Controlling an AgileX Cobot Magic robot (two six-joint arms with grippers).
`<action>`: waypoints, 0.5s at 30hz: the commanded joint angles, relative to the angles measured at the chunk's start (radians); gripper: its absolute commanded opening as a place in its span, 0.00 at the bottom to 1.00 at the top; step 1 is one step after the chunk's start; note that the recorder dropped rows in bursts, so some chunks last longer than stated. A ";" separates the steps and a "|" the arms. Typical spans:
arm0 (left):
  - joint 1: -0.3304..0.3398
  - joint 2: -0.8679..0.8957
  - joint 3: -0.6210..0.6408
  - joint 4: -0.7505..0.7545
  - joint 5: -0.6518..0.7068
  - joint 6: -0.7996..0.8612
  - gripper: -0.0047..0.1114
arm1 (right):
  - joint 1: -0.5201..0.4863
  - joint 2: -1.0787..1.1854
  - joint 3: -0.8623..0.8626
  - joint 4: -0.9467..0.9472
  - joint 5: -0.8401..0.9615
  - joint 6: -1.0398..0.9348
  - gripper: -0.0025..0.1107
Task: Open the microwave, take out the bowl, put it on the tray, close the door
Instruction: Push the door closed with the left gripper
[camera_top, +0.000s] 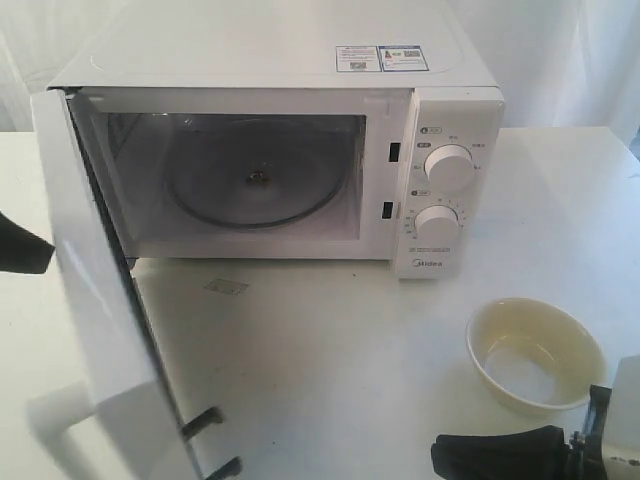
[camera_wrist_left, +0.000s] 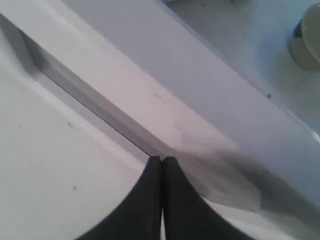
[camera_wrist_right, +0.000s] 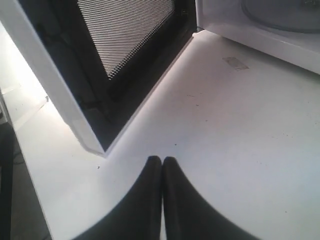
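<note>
Fingers (camera_wrist_left: 145, 200) of the left claw (camera_wrist_left: 161, 161) are pressing together, holding nothing, and are hovering just beside the outer face of the door (camera_top: 100, 330). The door is standing wide open on the left of the microwave (camera_top: 270, 60), its bar handle (camera_top: 60, 415) pointing toward the camera. It is looking stiff and hinged, so a flat push near the handle edge, far from the hinge, is likely swinging it shut with little force. Inside the cavity only the glass turntable (camera_top: 255, 180) is lying. Further right, the bowl (camera_top: 535, 355) is sitting upright on the tabletop (camera_top: 340, 340), out of the microwave and well apart from it; no tray is showing in any view. The bowl is appearing small, rigid and light, but its glaze is probably slippery and chippable. Pinching the rim, one finger inside and one outside, is looking safest. The right claw (camera_wrist_right: 162, 162) is hanging near the bowl, fingers together and empty.
</note>
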 joint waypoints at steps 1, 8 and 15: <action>-0.052 0.041 0.006 -0.094 -0.058 0.061 0.04 | -0.001 -0.006 0.004 0.002 0.011 -0.015 0.02; -0.171 0.138 0.006 -0.140 -0.288 0.126 0.04 | -0.001 -0.006 0.004 0.002 0.011 -0.036 0.02; -0.234 0.212 0.006 -0.169 -0.511 0.128 0.04 | -0.001 -0.006 0.004 0.002 0.011 -0.038 0.02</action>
